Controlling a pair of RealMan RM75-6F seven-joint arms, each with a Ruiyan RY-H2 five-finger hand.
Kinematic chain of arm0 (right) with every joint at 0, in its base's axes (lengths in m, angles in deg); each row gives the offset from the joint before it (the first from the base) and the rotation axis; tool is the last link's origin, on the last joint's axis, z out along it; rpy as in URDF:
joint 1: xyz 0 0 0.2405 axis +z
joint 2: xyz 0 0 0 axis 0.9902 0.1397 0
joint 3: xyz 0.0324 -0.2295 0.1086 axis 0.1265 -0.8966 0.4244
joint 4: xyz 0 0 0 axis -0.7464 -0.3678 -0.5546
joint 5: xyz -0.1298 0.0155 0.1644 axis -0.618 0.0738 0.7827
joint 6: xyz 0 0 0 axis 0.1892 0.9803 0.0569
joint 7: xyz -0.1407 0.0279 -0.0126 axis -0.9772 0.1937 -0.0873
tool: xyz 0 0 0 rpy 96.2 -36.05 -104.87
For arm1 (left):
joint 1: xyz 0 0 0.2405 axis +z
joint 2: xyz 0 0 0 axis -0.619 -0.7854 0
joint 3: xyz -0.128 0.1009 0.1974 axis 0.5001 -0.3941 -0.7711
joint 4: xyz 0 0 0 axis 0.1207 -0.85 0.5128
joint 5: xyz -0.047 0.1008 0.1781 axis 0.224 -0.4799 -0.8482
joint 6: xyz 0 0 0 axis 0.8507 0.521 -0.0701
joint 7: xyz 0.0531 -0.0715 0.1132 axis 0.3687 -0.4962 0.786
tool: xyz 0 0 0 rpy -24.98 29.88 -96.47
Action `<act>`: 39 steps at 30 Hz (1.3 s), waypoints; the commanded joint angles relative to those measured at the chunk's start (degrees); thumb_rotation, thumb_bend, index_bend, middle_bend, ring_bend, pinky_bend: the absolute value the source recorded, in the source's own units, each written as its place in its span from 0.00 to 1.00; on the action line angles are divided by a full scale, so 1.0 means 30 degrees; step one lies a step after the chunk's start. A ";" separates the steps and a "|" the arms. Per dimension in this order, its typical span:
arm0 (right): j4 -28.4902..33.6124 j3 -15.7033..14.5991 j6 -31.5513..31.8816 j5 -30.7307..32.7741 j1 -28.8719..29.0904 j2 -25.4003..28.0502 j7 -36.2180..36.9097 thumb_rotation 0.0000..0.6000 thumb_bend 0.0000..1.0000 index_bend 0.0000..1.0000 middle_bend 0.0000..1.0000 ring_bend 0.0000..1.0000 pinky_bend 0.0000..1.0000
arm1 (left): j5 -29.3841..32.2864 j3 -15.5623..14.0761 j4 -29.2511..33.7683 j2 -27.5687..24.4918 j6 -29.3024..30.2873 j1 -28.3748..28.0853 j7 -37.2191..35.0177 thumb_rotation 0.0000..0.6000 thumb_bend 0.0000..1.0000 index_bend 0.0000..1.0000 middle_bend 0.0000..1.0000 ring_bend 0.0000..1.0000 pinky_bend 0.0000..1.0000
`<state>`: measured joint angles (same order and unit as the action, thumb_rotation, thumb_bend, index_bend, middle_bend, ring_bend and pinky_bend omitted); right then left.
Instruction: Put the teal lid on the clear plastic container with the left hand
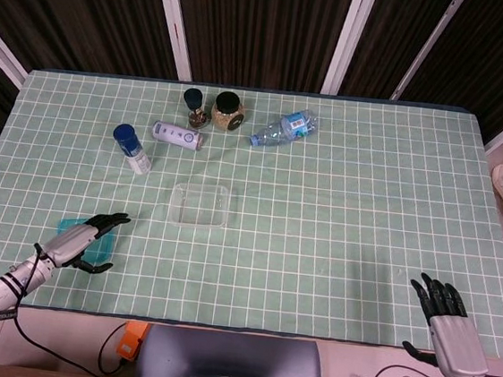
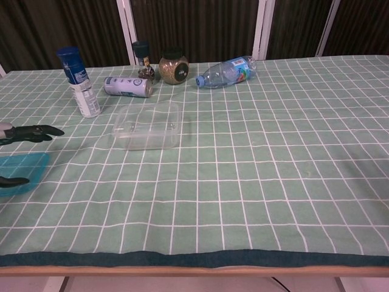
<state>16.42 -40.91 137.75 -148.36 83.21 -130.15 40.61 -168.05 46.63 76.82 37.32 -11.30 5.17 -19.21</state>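
The teal lid (image 1: 106, 243) (image 2: 24, 170) lies flat near the table's front left. My left hand (image 1: 84, 238) (image 2: 21, 134) hovers over it with fingers spread, holding nothing; whether it touches the lid I cannot tell. The clear plastic container (image 1: 200, 204) (image 2: 148, 126) stands open-topped in the middle of the table, to the right of and beyond the lid. My right hand (image 1: 445, 317) is at the front right edge, fingers apart and empty.
Along the back stand a blue-capped white bottle (image 1: 132, 147), a white can on its side (image 1: 177, 135), a small dark-capped jar (image 1: 194, 106), a grain-filled jar (image 1: 227, 110) and a water bottle lying down (image 1: 283, 128). Green checked cloth (image 1: 339, 216) covers the table.
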 commanded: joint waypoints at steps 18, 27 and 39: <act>0.0003 -0.0082 0.0054 -0.0128 0.0027 0.0064 0.0180 1.00 0.29 0.00 0.00 0.00 0.00 | 0.1264 -0.0890 -0.1499 0.0302 -0.1805 -0.0452 0.0329 1.00 0.28 0.00 0.00 0.00 0.00; -0.0023 -0.0098 0.0012 -0.0111 0.0052 0.0033 0.0140 1.00 0.29 0.00 0.00 0.00 0.00 | 0.1477 -0.1116 -0.1837 0.0496 -0.1924 -0.0399 0.0359 1.00 0.28 0.00 0.00 0.00 0.00; -0.0029 -0.0086 0.0006 -0.0058 0.0067 -0.0024 0.0051 1.00 0.29 0.00 0.00 0.00 0.00 | 0.1450 -0.1477 -0.2129 0.0690 -0.2347 -0.0610 0.0119 1.00 0.28 0.00 0.00 0.00 0.00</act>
<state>16.34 -41.17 137.76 -148.53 83.41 -130.22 40.77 -163.67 42.30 70.50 39.33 -18.25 3.39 -18.76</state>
